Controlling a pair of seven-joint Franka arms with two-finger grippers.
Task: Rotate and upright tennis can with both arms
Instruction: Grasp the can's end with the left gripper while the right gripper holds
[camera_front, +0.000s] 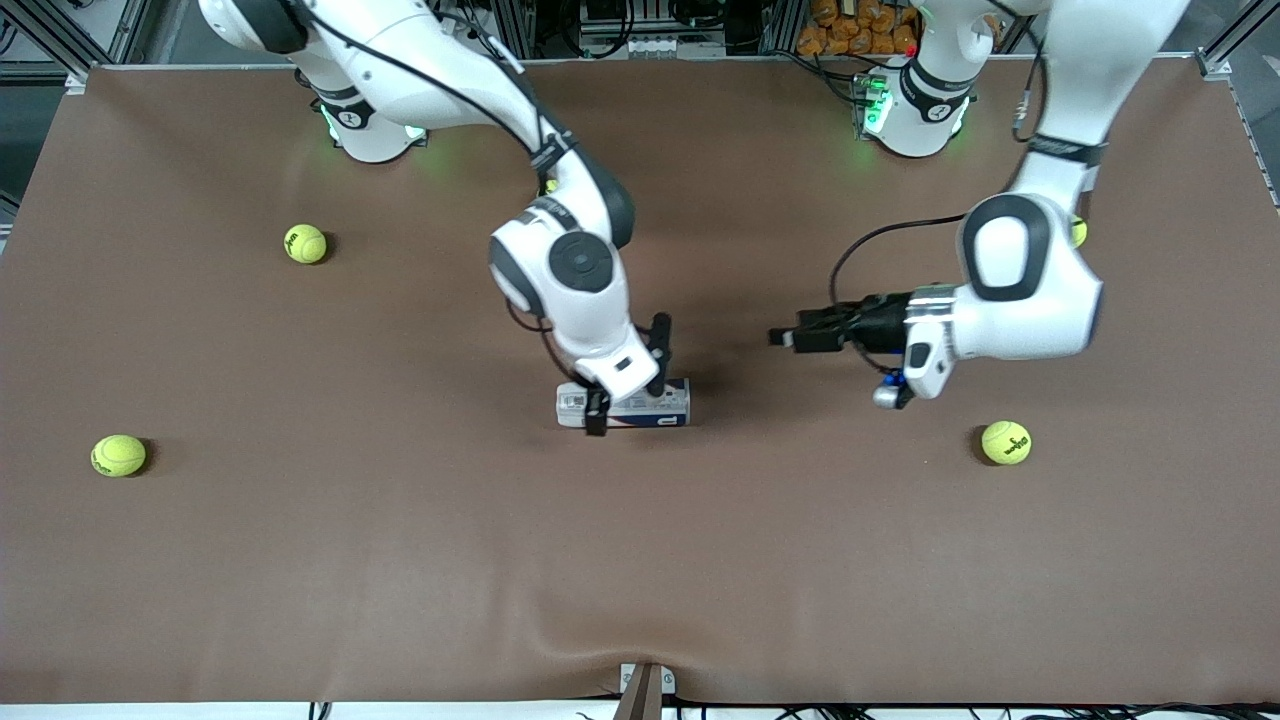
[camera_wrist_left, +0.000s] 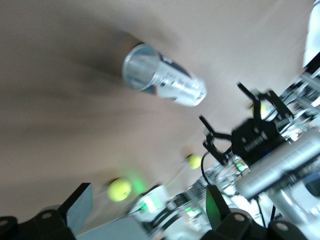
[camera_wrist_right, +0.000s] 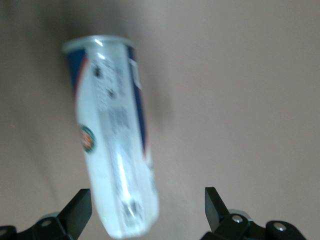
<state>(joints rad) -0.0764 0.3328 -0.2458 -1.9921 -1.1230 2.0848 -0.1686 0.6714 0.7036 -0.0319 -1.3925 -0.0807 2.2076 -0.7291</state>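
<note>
One tennis can (camera_front: 640, 405) lies flat under the released right tool (camera_front: 627, 378); left tool (camera_front: 785, 338) released nearby; five balls (camera_front: 305, 243)

Flat table covered in a brown cloth (camera_front: 300, 560), slightly wrinkled at the edge nearest the front camera. Lying on its side near the middle: slim clear-plastic tennis can with white and navy label (camera_front: 660, 406), long axis running toward the 2 table ends. 3 yellow-green tennis balls sit clear on the cloth: 2 toward the right arm's end (camera_front: 305, 243) (camera_front: 118, 455), 1 toward the left arm's end (camera_front: 1005, 442). All well apart from the can.
</note>
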